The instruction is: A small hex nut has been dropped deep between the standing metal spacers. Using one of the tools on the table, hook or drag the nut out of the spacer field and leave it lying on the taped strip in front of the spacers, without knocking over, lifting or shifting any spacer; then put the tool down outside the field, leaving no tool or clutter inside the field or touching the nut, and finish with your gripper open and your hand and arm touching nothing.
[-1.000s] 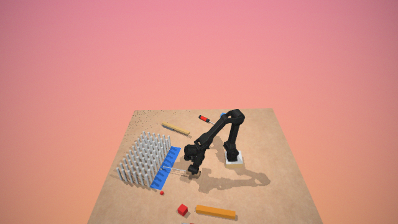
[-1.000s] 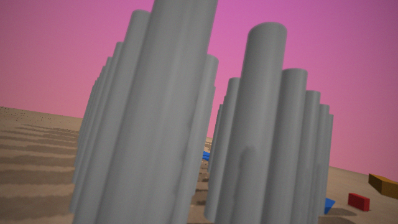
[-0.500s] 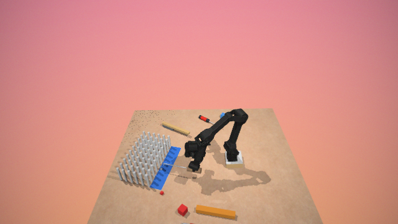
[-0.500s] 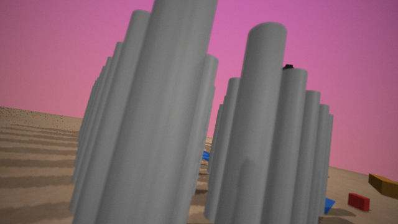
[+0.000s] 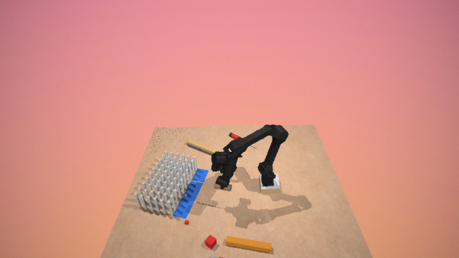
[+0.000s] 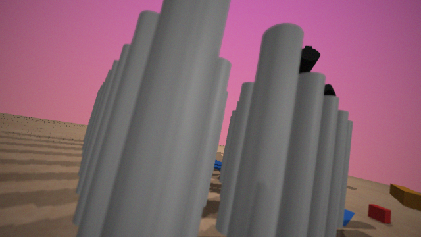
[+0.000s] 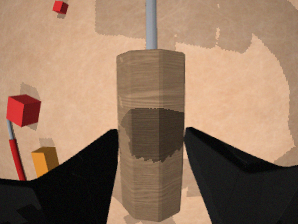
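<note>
My gripper [image 5: 223, 185] [image 7: 152, 135] is shut on the wooden handle [image 7: 151, 90] of a tool. The tool's thin metal rod [image 5: 204, 183] [image 7: 151, 25] points away from the arm, over the blue taped strip [image 5: 181, 212] [image 6: 348, 217], and its far end shows at the front edge of the spacer field. Its shadow falls well apart from it, so the tool is held above the table. The grey spacers [image 5: 138, 201] [image 6: 279, 99] stand in rows behind the strip. The shape of the rod's tip cannot be made out. The hex nut cannot be seen in any view.
A small red piece [image 5: 186, 222] [image 7: 60, 7] lies near the strip's near end. A red cube [image 5: 211, 241] [image 7: 22, 110] and an orange bar [image 5: 248, 244] [image 7: 45, 160] lie nearer the top camera. A yellow bar [image 5: 201, 147] and a red-handled tool [image 5: 234, 136] lie at the back.
</note>
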Robot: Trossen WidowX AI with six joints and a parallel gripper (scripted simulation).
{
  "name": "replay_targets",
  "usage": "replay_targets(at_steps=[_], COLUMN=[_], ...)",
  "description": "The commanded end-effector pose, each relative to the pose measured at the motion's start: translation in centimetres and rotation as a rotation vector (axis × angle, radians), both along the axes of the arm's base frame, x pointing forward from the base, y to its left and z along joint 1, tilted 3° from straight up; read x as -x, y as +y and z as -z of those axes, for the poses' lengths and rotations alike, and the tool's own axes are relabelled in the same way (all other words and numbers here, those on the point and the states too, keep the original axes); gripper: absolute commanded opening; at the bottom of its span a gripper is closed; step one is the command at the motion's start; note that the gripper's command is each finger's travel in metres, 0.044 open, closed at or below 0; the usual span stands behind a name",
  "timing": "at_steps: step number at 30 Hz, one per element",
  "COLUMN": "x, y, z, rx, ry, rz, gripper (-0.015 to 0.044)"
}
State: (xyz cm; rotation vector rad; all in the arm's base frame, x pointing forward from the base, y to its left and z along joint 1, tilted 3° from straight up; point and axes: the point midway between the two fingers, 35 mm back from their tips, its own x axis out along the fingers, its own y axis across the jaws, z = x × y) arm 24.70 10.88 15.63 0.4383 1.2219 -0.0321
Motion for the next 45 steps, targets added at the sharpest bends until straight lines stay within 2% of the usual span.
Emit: replay_targets(at_steps=[1,2,3,26,45], x=[0.3,0.4,0.1,-4.5,-5.5], y=[-0.2,-0.2,-0.2,-9.8,-19.5], z=[-2.3,-2.6,-1.0,-2.0,-2.6], rx=[-0.008,-0.008,0.0,-0.038,-0.084], ry=[-0.022,-0.022,0.0,0.12,0.178], rz=[-0.005,-0.005,0.005,0.746,1.397], gripper=[0.0,0.0,0.0,0.0,0.0])
